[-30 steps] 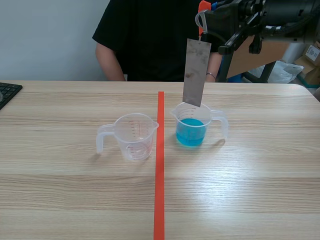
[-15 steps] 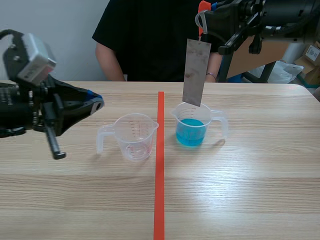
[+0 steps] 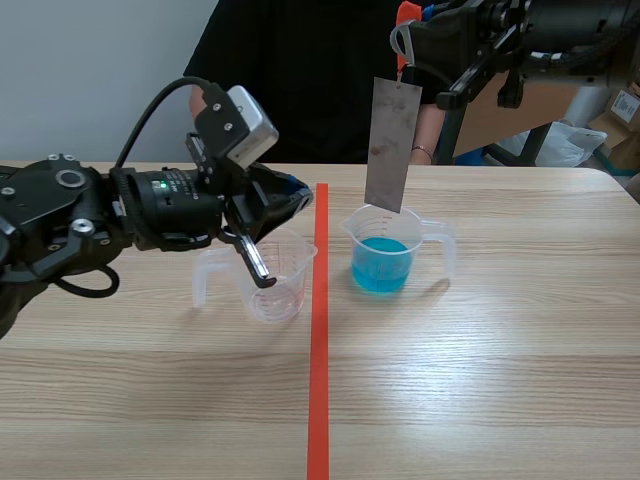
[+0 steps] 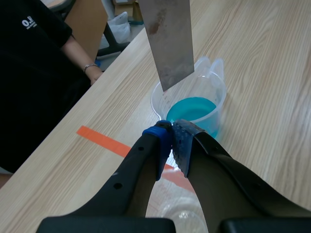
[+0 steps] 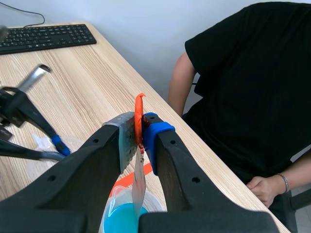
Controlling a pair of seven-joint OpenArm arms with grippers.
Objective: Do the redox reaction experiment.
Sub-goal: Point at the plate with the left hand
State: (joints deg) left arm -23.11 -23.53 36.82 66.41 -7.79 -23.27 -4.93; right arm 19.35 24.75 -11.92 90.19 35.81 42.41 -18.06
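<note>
Orange-red tape point(image 3: 319, 340) runs up the middle of the wooden table point(image 3: 480, 380). Just left of it sits an empty clear measuring cup point(image 3: 268, 285), and the left gripper point(image 3: 298, 192) hangs right over it — fingers pinched together, nothing in them. Across the tape is the cup of blue liquid point(image 3: 382, 265). The grey metal strip point(image 3: 392, 145) hangs upright over it, lower end about at the rim, clear of the liquid — the right gripper point(image 3: 404, 45) is clamped on its top end. A person in a black shirt point(image 3: 300, 70) sits beyond the table.
</note>
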